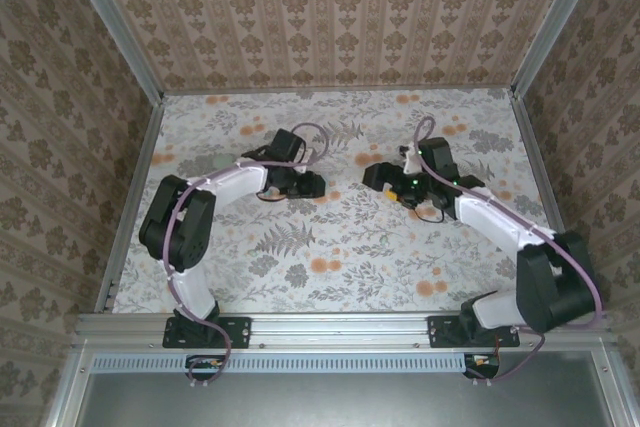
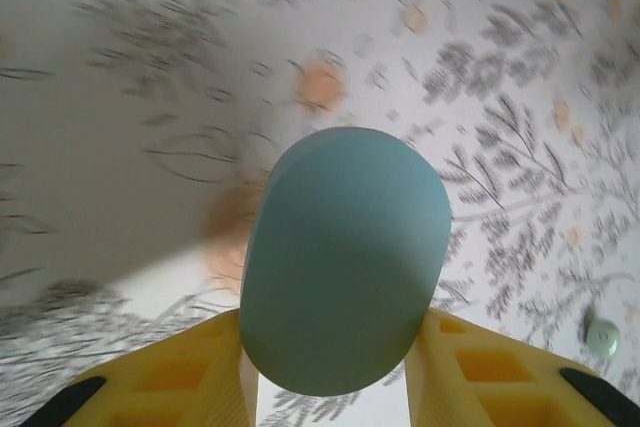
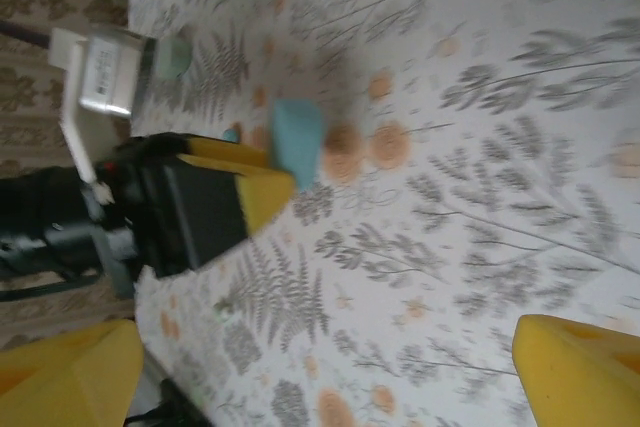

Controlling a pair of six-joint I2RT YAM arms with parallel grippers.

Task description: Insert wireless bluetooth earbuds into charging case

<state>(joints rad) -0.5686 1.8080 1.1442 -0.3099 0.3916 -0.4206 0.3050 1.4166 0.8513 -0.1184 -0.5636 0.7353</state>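
Note:
The charging case, a smooth teal oval, stands upright between the yellow fingers of my left gripper, which is shut on its lower part. The right wrist view shows the same case sticking out of the left gripper just above the cloth. One earbud, a tiny pale teal round bud, lies on the cloth to the lower right of the case. My right gripper is open, with bare cloth between its fingers, and faces the left gripper across a short gap from the right.
The table is covered by a white cloth with grey ferns and orange flowers. Patterned walls close it in at the back and on both sides. A tiny blurred greenish speck lies on the cloth below the left gripper.

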